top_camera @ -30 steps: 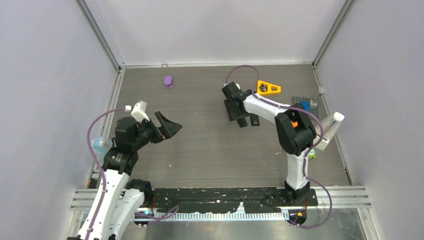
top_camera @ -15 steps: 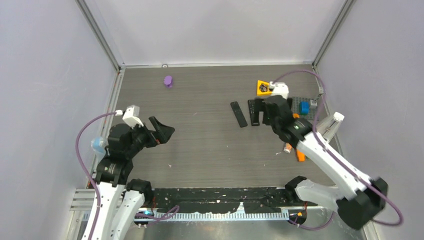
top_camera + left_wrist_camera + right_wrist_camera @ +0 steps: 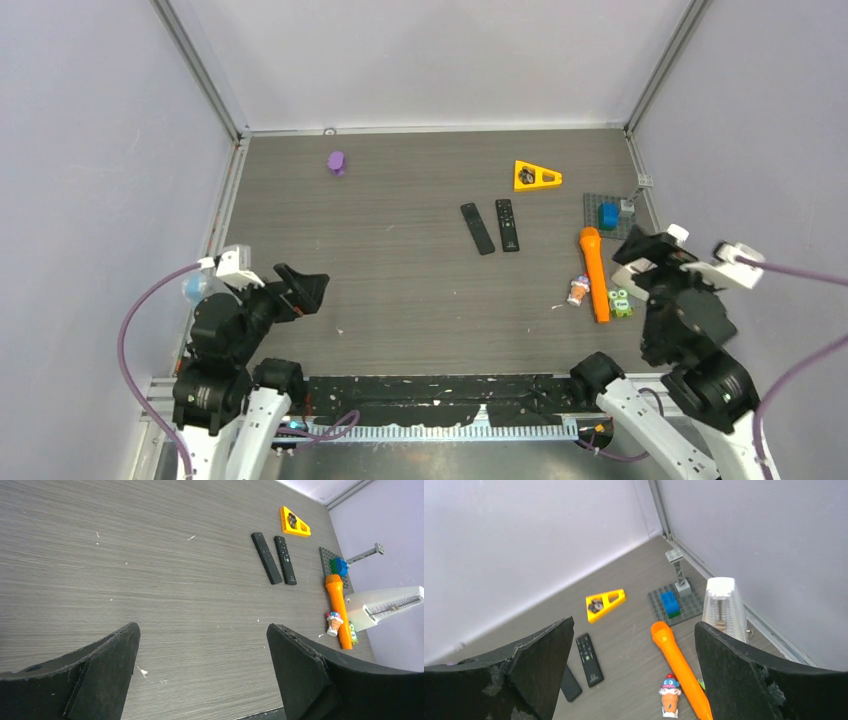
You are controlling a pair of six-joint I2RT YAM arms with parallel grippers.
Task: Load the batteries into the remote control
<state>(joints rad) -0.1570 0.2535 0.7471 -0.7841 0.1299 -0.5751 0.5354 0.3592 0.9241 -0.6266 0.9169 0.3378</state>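
Hanging above the near left part of the table, the left gripper has its jaws spread wide with nothing between them. The right gripper is raised over the near right side and is likewise wide open and empty. Mid-table, well apart from both grippers, lie two long black pieces side by side, close together but not touching. The plain black remote is on the left, slightly slanted, and the buttoned black remote is on the right, keys up. Beyond them, toward the far right, sits a yellow triangle. The dark bits in its larger opening may be batteries, though they are too small to tell. No battery shows plainly anywhere else. A long orange stick lies to the right of the remotes, its thick end toward a grey baseplate that carries a blue brick. A small figurine lies just beside the stick on its left and a green toy on its right. A white metronome stands by the right wall, and a purple object rests at the far left.
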